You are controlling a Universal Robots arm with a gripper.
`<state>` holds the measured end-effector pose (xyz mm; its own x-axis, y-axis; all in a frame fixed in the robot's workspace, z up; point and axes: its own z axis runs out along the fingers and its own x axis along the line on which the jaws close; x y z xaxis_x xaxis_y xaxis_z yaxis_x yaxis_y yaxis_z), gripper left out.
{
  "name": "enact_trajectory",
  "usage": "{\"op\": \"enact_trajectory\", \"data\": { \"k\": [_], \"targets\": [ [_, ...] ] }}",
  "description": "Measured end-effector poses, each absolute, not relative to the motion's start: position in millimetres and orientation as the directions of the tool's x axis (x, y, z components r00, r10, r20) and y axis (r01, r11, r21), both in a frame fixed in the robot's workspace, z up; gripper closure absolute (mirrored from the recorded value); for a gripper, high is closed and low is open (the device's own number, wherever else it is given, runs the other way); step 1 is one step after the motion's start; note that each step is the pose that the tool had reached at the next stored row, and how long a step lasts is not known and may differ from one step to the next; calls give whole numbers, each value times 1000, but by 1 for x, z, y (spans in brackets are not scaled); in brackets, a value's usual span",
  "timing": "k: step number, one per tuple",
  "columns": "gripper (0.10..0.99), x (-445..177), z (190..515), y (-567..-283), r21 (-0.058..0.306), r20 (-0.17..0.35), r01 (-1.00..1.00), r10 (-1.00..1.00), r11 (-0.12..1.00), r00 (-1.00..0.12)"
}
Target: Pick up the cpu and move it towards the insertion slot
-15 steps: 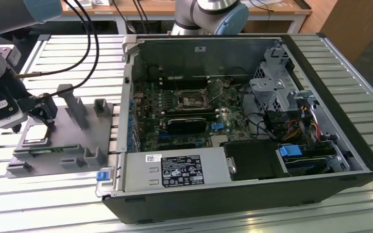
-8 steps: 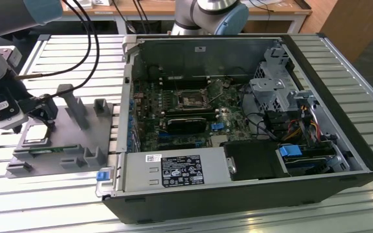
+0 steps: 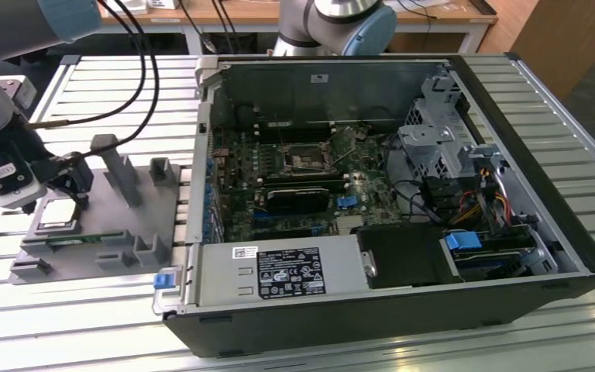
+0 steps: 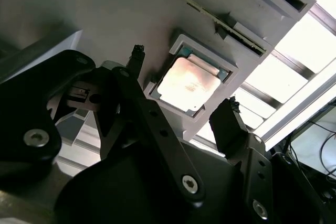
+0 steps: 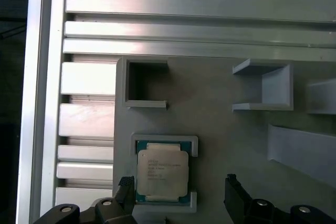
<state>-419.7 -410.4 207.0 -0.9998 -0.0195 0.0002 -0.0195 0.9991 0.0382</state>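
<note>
Robotics lab, slotted metal bench, open computer

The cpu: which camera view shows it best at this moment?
The first wrist view: the cpu is seen square-on, nearly its whole top visible in the grey holder. The second wrist view shows it tilted and glary, framed by the open tool. The exterior view shows it small, by the tool.
</note>
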Motion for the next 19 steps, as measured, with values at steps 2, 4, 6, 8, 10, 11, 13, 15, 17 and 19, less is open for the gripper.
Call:
{"op": "enact_trajectory", "data": {
  "k": [2, 4, 6, 8, 10, 11, 13, 15, 17, 19],
  "targets": [
    [310, -420, 206, -410, 38, 0, -19, -19, 999, -1000],
    [310, -420, 206, -410, 38, 0, -19, -19, 999, -1000],
    [310, -420, 205, -410, 38, 0, -19, -19, 999, -1000],
    [310, -420, 204, -410, 38, 0, -19, -19, 999, -1000],
    [310, -420, 203, -410, 38, 0, -19, -20, 999, -1000],
    [310, -420, 203, -410, 38, 0, -19, -19, 999, -1000],
    [310, -420, 202, -410, 38, 0, -19, -20, 999, -1000],
    [310, -420, 201, -410, 38, 0, -19, -19, 999, -1000],
    [310, -420, 200, -410, 38, 0, -19, -19, 999, -1000],
    [310, -420, 197, -411, 38, 0, -19, -19, 999, -1000]
  ]
}}
